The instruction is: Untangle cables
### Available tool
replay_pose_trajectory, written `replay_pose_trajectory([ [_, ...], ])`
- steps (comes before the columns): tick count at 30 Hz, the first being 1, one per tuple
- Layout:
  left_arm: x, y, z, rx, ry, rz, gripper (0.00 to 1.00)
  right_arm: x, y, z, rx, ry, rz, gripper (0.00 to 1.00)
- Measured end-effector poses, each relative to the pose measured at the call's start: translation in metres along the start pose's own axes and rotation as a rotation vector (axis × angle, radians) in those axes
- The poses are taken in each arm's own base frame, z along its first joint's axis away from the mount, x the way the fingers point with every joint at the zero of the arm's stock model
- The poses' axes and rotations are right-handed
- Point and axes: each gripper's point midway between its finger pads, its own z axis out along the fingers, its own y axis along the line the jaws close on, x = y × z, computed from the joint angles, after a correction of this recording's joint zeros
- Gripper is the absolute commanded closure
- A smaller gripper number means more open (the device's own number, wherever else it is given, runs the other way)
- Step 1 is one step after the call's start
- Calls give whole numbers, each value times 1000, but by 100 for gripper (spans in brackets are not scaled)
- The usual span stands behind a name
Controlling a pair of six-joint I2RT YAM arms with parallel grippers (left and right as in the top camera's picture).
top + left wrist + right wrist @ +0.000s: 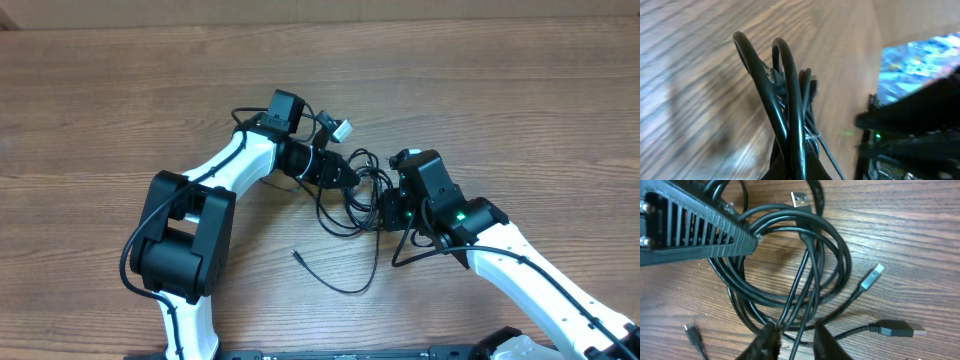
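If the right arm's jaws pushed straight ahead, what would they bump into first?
Most likely the black cables: strands lie between the right gripper's jaws, with the coil just beyond.

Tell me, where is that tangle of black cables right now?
Seen from overhead, the cables lie bunched near centre, between the tips of the left arm and right arm.
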Motion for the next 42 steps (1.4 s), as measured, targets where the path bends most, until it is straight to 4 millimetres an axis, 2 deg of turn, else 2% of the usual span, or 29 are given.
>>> replay_pose_trajectory([
  [11, 2, -8, 0, 49, 1, 96, 96, -3, -22, -1, 126, -28, 4, 71],
  [15, 5, -8, 0, 50, 9, 111, 96, -7, -23, -2, 132, -46, 2, 61],
  [19, 5, -9, 0, 51, 10, 123, 96, -14, -20, -2, 122, -75, 1, 61],
  [24, 4, -8, 0, 50, 6, 118, 96, -33, -14, -3, 97, -153, 0, 62],
  [27, 3, -9, 0, 55, 4, 106, 96, -35, -12, -2, 89, -158, -1, 63],
  [39, 3, -11, 0, 68, 3, 68, 96, -12, -16, 34, 88, -30, -26, 63],
  [42, 3, -11, 0, 68, 3, 65, 96, -11, -17, 41, 91, -22, -34, 71],
])
